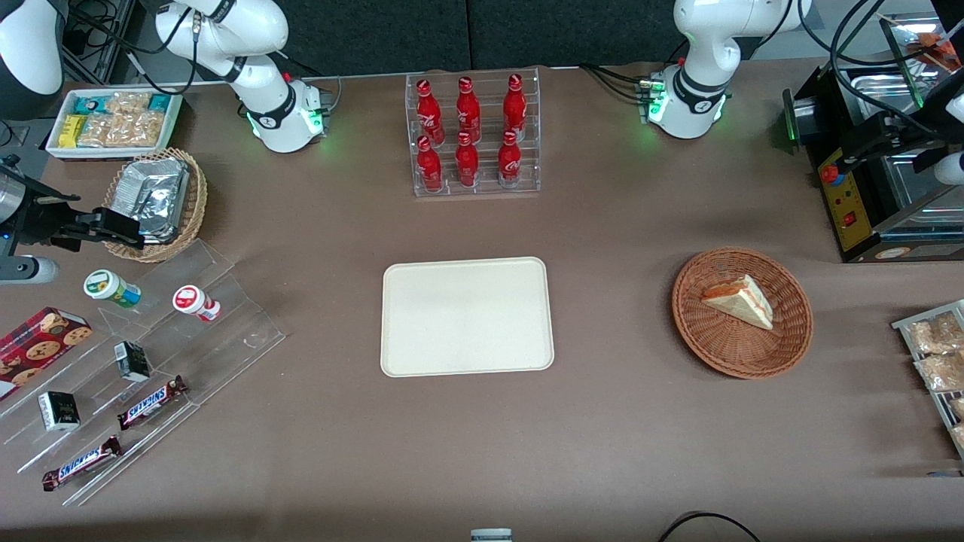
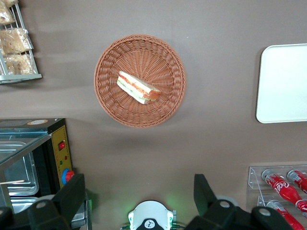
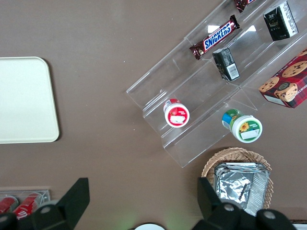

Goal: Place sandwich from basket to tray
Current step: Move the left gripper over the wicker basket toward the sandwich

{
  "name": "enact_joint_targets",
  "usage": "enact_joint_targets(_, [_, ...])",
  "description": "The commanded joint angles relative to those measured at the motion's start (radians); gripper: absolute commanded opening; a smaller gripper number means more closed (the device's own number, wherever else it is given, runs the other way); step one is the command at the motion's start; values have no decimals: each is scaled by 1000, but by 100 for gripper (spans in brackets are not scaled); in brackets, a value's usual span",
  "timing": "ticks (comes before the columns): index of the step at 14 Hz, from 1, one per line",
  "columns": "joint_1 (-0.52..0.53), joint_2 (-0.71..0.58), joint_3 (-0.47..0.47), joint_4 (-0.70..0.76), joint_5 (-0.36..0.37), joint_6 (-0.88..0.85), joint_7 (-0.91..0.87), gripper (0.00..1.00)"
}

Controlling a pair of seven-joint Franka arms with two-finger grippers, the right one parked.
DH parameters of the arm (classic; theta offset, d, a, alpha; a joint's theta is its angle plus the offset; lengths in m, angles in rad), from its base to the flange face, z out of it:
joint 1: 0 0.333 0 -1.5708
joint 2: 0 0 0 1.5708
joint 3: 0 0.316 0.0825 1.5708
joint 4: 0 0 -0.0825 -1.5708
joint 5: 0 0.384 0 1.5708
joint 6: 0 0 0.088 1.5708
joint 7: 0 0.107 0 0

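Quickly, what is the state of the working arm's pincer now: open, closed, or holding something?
Left pincer: open, holding nothing, high above the round reddish-brown wicker basket with the triangular white-bread sandwich in it.

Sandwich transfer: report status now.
Left gripper open, high above the table, holding nothing. Triangular white-bread sandwich in round reddish-brown wicker basket. Cream rectangular tray bare. Nothing between them.

Around my desk (image 1: 602, 421): a clear rack of red cola bottles (image 1: 473, 135) as landmark; toward the parked arm's end, a stepped acrylic stand (image 1: 143, 369) with Snickers bars (image 1: 151, 402); toward mine, an oven (image 1: 881, 181).
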Motion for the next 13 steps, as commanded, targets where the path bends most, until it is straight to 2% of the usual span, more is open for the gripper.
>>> enact_joint_targets(1, [-5, -4, 8, 4, 10, -9, 13, 100])
enact_joint_targets(4, [-5, 32, 12, 4, 18, 5, -4, 100])
enact_joint_targets(7, [9, 110, 17, 3, 18, 40, -158, 100])
enact_joint_targets(13, [9, 184, 17, -61, 18, 101, -222, 100])
